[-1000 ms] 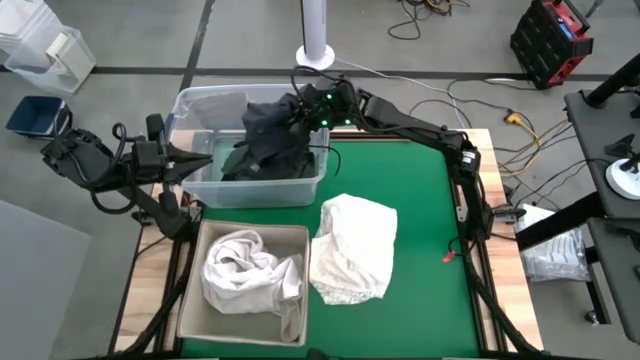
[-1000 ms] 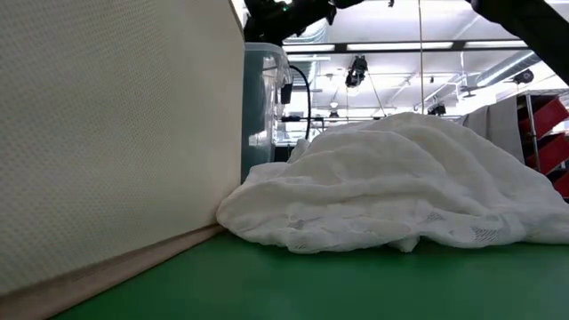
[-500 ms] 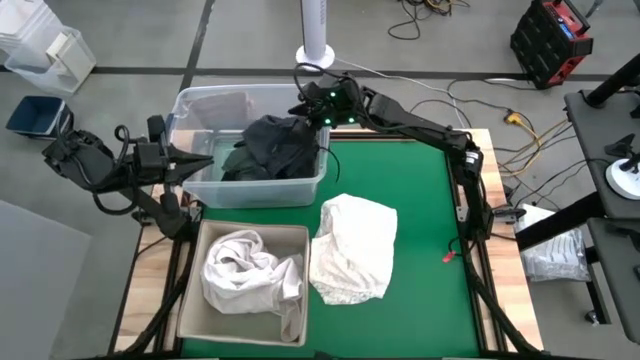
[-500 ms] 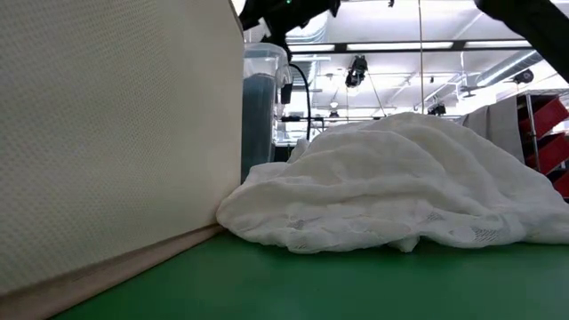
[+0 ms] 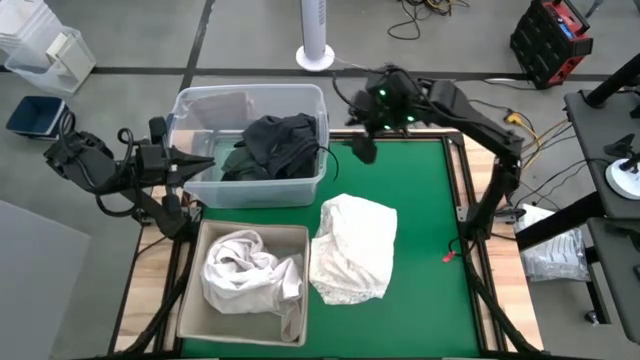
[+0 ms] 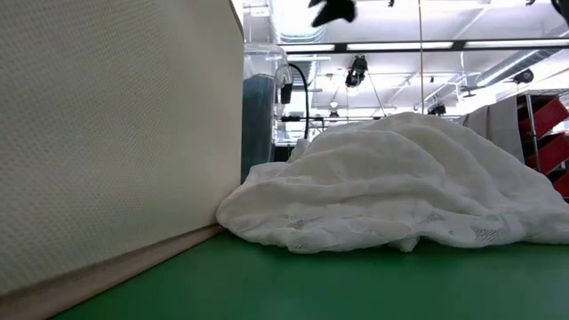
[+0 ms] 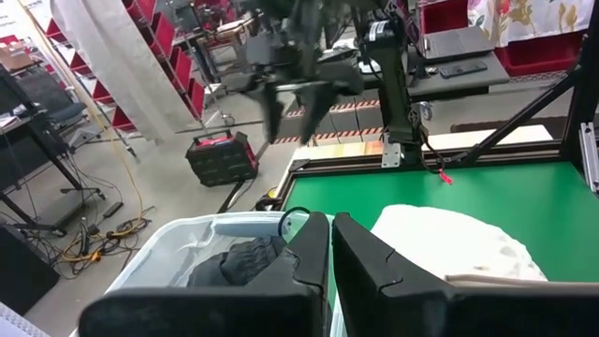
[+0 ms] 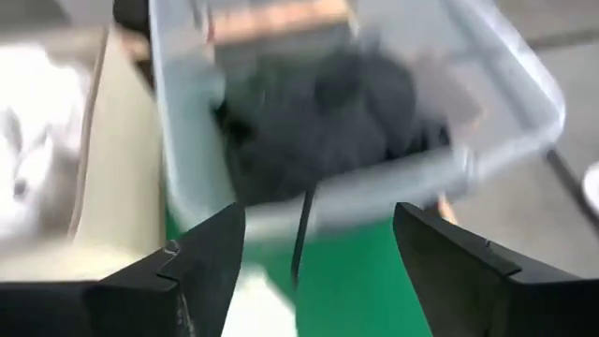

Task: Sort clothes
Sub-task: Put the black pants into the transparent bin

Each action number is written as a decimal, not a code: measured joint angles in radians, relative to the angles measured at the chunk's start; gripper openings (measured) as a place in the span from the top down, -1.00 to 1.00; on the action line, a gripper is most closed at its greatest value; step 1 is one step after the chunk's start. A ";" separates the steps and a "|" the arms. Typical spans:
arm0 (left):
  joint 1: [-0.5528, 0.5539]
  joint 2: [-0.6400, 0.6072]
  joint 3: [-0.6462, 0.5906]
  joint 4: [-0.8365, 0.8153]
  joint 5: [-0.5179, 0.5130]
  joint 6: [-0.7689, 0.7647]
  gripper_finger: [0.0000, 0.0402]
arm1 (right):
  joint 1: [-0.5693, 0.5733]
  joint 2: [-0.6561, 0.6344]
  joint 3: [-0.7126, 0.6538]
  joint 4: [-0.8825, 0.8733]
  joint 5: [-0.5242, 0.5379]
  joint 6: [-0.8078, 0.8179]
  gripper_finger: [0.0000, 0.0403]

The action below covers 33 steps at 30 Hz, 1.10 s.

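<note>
Dark clothes point(image 5: 275, 145) lie heaped in the clear plastic tub point(image 5: 205, 105) at the far left, and a dark strap point(image 8: 301, 234) hangs over the tub's wall. One white garment point(image 5: 352, 250) lies crumpled on the green mat. Another white garment point(image 5: 245, 272) fills the beige bin point(image 5: 192, 290). My right gripper point(image 5: 358, 135) hangs open above the mat, just right of the tub, with nothing between its fingers point(image 8: 201, 267). My left gripper point(image 5: 203, 160) stays shut at the tub's left wall.
The tub and the beige bin stand one behind the other along the table's left side. The white garment point(image 6: 400, 187) on the mat lies against the bin's wall point(image 6: 116, 133). Bare green mat point(image 5: 420, 200) spreads to the right.
My right gripper held a dark garment raised over the tub, then let it go. The garment has dropped onto the heap in the tub. The gripper has since swung up and toward the table's right edge, clear of the tub.
</note>
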 joint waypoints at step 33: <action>0.000 0.002 -0.006 0.000 0.000 -0.009 1.00 | 0.071 -0.029 -0.530 0.404 0.202 0.062 0.10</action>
